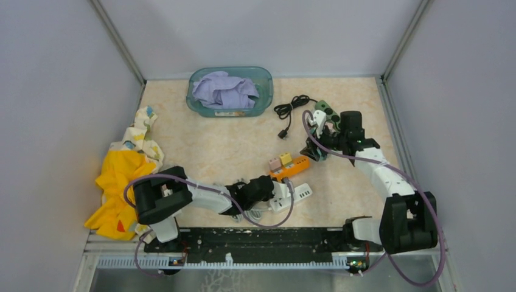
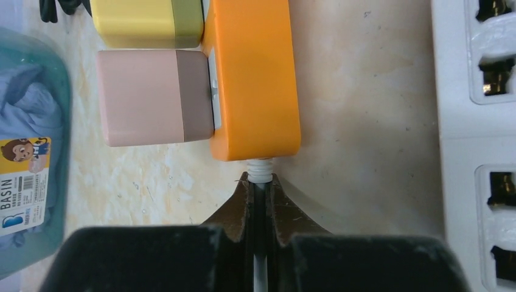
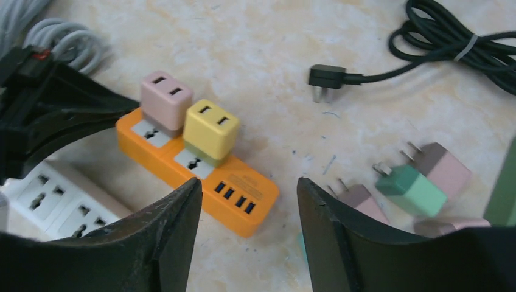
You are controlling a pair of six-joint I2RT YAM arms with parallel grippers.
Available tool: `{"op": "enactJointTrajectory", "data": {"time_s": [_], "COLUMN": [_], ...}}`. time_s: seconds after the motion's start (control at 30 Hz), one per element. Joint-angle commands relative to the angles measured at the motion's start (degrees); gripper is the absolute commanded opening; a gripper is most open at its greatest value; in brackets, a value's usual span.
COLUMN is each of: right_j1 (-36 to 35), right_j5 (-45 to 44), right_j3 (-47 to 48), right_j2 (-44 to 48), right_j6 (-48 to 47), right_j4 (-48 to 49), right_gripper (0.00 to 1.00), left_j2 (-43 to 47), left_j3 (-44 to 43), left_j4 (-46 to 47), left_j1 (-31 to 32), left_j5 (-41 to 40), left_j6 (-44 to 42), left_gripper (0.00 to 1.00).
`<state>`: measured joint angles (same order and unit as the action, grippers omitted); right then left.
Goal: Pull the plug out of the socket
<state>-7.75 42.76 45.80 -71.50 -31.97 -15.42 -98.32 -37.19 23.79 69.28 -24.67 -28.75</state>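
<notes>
Pale marbled table (image 1: 213, 152) carries everything. Left end effector (image 2: 260, 182) is clenched on the white cord (image 2: 260, 169) just where it enters the orange power strip (image 2: 255, 79), pinning that strip. Just ahead of it and to its left, two cube plugs sit side by side in the strip's sockets: the pink plug (image 2: 146, 97) nearer, the yellow plug (image 2: 146, 21) beyond.

Right end effector (image 3: 248, 185) hovers released, fingers spread wide, with both plugs ahead of it and untouched. My judgement: close on a plug's flat sides and pull straight out along the pins, with the left holding the strip down. A tilted pull could bind the pins or lift the strip.

A white power strip (image 2: 474, 121) lies to the right of the left end effector. Loose plugs (image 3: 411, 188) and a black cable (image 3: 450, 42) lie to the right of the right one. Grey walls (image 1: 255, 30) enclose the table.
</notes>
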Motion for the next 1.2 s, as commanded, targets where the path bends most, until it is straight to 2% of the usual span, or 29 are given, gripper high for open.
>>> {"op": "enactJointTrajectory", "data": {"time_s": [0.0, 0.2, 0.47, 0.6, 0.77, 0.97, 1.17], "right_j1": [0.3, -0.4, -2.1, -2.2, -2.2, -2.8, -7.4], "right_j5": [12.7, 14.5, 15.7, 15.1, 13.5, 12.4, 8.8], "right_j3": [3.1, 1.5, -1.8, -2.5, -2.7, -3.1, -3.9], "right_j2": [-1.6, -2.7, -4.3, -4.5, -5.3, -6.8, -8.2], "right_j6": [-9.5, -13.5, -21.8, -28.5, -28.6, -31.3, -34.6], "right_j4": [-6.9, -7.7, -7.9, -9.8, -9.2, -9.7, -8.4], "right_gripper": [0.61, 0.76, 0.81, 0.82, 0.82, 0.82, 0.81], "left_j2": [-3.0, -4.7, -7.5, -10.1, -13.2, -15.3, -16.6], "left_j3": [0.2, 1.1, 2.7, 3.6, 4.3, 4.8, 5.4], "left_j4": [0.7, 3.7, 9.1, 13.9, 20.2, 25.0, 28.8], "left_j1": [1.4, 3.1, 6.6, 9.2, 11.0, 11.7, 11.7], "left_j5": [0.0, -1.6, -5.9, -11.2, -15.8, -16.8, -16.6], "left_j6": [-1.3, -3.9, -7.0, -9.5, -12.9, -16.5, -18.3], "left_gripper": [0.05, 0.06, 0.07, 0.07, 0.06, 0.06, 0.06]}}
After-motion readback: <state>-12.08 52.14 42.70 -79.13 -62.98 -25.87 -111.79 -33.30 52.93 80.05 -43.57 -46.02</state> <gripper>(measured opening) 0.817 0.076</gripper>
